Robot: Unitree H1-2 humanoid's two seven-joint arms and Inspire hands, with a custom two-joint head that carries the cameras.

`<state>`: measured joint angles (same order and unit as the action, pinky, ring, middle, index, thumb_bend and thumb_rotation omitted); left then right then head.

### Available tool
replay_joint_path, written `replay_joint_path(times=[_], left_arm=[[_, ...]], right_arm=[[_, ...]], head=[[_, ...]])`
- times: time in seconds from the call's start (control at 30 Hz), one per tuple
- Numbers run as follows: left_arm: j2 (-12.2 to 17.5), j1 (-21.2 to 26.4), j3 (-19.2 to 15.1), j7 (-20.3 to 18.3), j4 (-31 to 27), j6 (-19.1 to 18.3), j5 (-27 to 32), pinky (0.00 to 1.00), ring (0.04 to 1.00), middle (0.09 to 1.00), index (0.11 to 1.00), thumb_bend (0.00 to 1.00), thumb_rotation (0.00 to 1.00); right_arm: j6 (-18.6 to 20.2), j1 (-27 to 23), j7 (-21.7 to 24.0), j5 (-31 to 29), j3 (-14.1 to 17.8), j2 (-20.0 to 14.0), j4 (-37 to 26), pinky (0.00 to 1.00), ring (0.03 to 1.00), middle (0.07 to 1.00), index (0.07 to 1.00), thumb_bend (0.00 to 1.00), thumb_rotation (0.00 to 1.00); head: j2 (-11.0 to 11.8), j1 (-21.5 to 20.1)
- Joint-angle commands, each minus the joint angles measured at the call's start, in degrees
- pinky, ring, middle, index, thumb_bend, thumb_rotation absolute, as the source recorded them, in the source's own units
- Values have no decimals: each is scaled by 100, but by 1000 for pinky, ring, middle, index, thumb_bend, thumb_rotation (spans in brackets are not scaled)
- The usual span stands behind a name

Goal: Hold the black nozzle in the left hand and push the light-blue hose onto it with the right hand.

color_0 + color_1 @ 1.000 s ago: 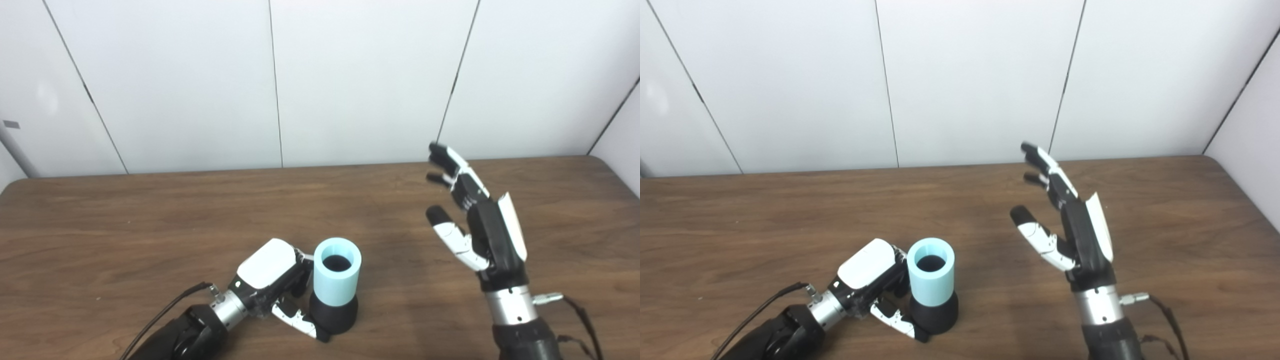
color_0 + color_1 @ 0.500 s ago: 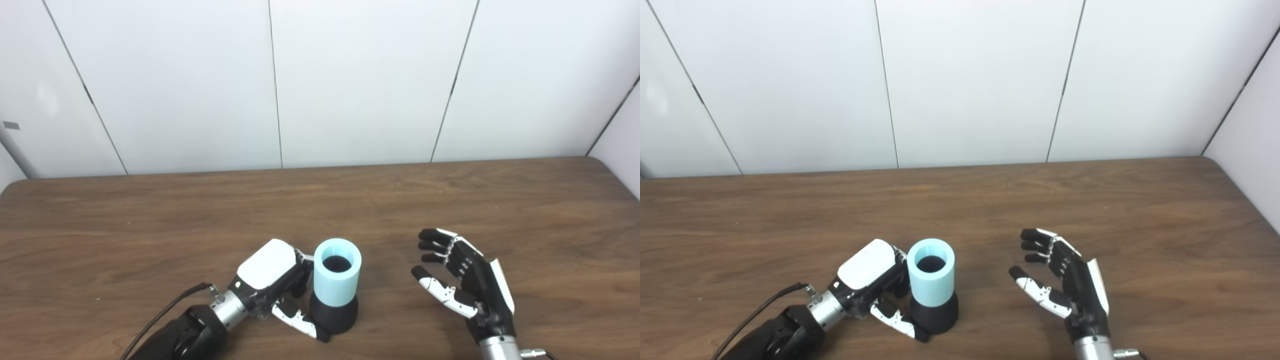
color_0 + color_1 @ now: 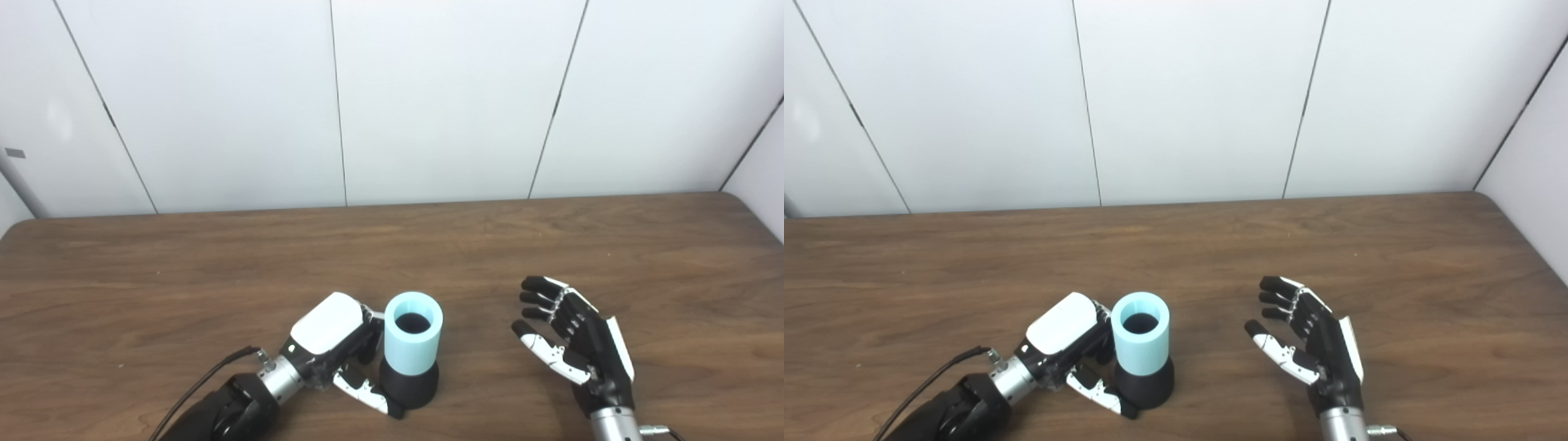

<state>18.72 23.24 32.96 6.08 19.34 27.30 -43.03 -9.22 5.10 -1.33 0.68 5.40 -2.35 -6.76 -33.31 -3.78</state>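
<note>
My left hand (image 3: 334, 343) stays clamped on the black nozzle (image 3: 409, 386); right fingers (image 3: 542, 300) apart beside the hose (image 3: 412, 334), so press squarely.

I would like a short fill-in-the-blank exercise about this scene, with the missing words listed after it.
1. The light-blue hose stands upright on top of the black ____.
2. The left hand is closed around the ____ of the nozzle.
3. The right hand is ____ and holds nothing.
4. Everything rests on a brown wooden ____.

Missing words: nozzle; base; open; table
</note>
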Motion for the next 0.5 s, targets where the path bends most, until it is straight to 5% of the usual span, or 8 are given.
replay_joint_path(times=[0.0, 0.03, 0.07, 0.1, 0.3, 0.47], left_arm=[[-75, -394, 42, -219, 196, -329, -79, 264, 358, 446, 512, 521, 0], [-62, -402, 20, -328, 131, -423, -136, 321, 426, 504, 502, 521, 30], [-41, -409, 6, -437, 62, -521, -190, 410, 519, 572, 568, 805, 60], [-2, -409, 18, -621, -43, -682, -279, 522, 624, 654, 659, 937, 122], [170, -458, 6, -1551, -726, -1679, -524, 886, 893, 884, 890, 1000, 213], [302, -465, -14, -1922, -1089, -2184, -786, 945, 943, 924, 929, 1000, 223]], right_arm=[[-124, -121, -21, 4, 2, -34, -111, 637, 719, 733, 689, 365, 169], [-102, -119, -23, 9, -4, -32, -120, 636, 718, 733, 688, 364, 170], [-83, -117, -30, 27, -12, -27, -138, 635, 718, 731, 687, 367, 171], [-73, -116, -33, 44, -19, -25, -151, 633, 716, 729, 686, 370, 178], [0, -117, -108, 255, -56, -28, -194, 631, 711, 721, 667, 384, 151], [17, -138, -106, 260, -74, -34, -165, 636, 715, 723, 669, 381, 142]], head=[[-6, -9], [-5, -13], [-8, -21], [-8, -21], [-16, 6], [-5, 13]])
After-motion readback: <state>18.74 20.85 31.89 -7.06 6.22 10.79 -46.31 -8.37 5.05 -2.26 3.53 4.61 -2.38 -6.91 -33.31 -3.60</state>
